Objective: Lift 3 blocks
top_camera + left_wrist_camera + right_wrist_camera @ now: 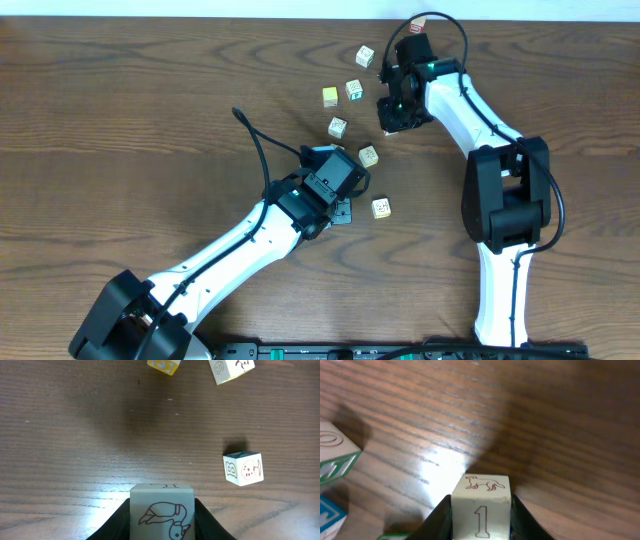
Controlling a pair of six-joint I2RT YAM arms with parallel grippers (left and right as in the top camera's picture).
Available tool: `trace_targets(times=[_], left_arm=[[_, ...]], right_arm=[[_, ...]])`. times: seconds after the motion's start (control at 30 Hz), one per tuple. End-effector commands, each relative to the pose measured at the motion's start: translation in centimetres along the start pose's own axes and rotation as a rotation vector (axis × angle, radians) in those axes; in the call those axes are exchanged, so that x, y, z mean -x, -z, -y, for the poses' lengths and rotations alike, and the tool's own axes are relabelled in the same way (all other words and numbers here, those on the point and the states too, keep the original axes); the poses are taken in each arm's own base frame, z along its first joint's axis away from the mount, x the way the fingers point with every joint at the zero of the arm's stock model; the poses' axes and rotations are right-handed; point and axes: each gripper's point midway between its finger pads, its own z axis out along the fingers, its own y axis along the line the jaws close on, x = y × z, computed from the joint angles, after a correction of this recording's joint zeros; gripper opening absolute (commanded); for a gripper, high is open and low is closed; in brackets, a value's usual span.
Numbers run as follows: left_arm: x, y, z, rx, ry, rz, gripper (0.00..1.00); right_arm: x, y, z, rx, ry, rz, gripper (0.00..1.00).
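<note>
In the left wrist view a pale block (161,515) printed with a dark red bird sits between my left gripper's (161,527) black fingers (116,525), which are shut on it. My right gripper (481,525) is shut on another pale block (481,507) marked with a "1" and a small dog. From overhead both held blocks are hidden under the left gripper (347,192) and the right gripper (392,120). A third pale block (243,468) with a reddish print lies loose to the right of the left gripper. The block in my left gripper is off the wood; whether the one in my right gripper is, I cannot tell.
Several loose cubes lie scattered between the two arms, among them a yellow-faced cube (330,96), a green-marked cube (354,89) and pale cubes (338,127) (381,207). Another cube (417,22) sits at the table's far edge behind the right arm.
</note>
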Motion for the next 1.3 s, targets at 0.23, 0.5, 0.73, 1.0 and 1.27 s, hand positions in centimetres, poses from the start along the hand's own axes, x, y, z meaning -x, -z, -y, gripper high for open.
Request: trace_targets(times=[0.23, 0.5, 0.73, 1.0, 1.27], left_arm=[[0.2, -0.3, -0.7, 0.035, 0.040, 0.019, 0.09], [0.4, -0.8, 1.5, -0.042, 0.021, 0.049, 0.16], [-2.4, -4.6, 4.2, -0.096, -0.029, -0.039, 0.16], [-4.9, -7.1, 5.2, -0.093, -0.045, -0.094, 0.23], [-4.8, -7.1, 5.1, -0.090, -0.047, -0.091, 0.27]], right_arm=[[-1.5, 2.7, 0.8, -0.011, -0.028, -0.061, 0.01], [-4.1, 14.1, 3.1, -0.031, -0.149, -0.030, 0.01], [-9.3, 19.4, 3.3, 0.003, -0.235, -0.095, 0.01], [-14.8, 15.6, 2.8, 0.005, -0.241, -0.182, 0.01], [-16.8, 10.9, 2.6, 0.043, -0.289, -0.199, 0.10]])
